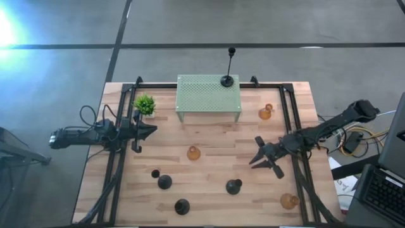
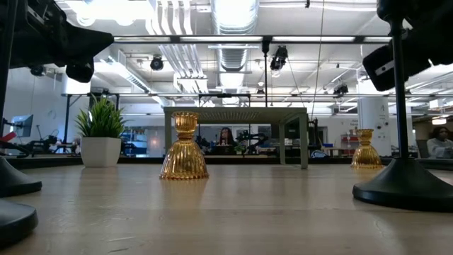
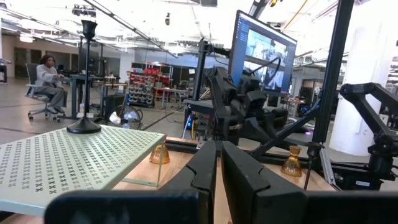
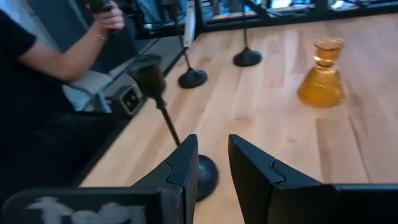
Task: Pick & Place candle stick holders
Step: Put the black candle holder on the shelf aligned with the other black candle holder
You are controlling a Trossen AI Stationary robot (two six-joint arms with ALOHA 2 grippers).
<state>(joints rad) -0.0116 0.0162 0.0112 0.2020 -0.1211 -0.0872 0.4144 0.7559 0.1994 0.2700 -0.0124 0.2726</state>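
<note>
One amber glass holder [image 1: 289, 201] is partly hidden by frame rails at the table's [image 1: 209, 136] near right corner. The left gripper [image 1: 152, 129] is pressed together; the right gripper [image 1: 266, 159] is spread, empty.

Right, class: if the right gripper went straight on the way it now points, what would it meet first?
Most likely the black candle stick holder just ahead of it. In the right wrist view its round base sits at the gap of the open right gripper, slightly off centre. Depth is hard to judge.

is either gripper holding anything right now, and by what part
Nothing is held. The left gripper is shut and empty. The right gripper has a gap between its fingers, with a black round-based candle holder beyond them, ungripped.
</note>
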